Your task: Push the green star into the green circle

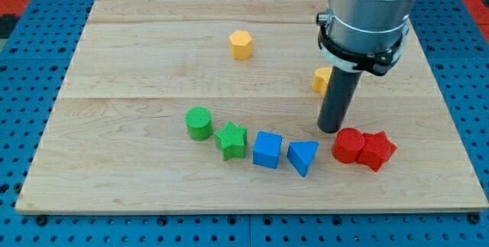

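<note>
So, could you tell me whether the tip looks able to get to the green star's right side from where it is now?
Probably not directly: my tip has the blue cube and blue triangle between it and the green star. Going round above them looks free.

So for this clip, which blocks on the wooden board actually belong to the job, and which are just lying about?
Belongs to the job:
- green star block
- green circle (round) block, just to the star's left
- my tip, well to the star's right

Lying about:
- blue square block
- blue triangle block
- two red blocks
- yellow hexagon block
- yellow block, half hidden behind the rod
</note>
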Robot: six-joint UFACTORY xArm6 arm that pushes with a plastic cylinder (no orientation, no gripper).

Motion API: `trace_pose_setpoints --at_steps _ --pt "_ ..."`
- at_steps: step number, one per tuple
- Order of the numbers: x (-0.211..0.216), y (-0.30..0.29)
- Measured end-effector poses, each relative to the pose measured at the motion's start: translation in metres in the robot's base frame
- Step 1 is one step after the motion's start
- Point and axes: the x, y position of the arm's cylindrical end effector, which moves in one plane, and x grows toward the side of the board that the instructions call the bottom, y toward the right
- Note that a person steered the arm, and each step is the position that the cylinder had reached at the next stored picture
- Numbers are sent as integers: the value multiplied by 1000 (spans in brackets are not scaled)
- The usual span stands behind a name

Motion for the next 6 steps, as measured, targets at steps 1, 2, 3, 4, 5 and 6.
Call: trace_pose_setpoints --at_steps 1,2,3,4,5,6 --pt "0 -11" --pt "0 -25" --pt "0 -37" --pt "0 -43" --pt "3 -44" --pt "13 -53"
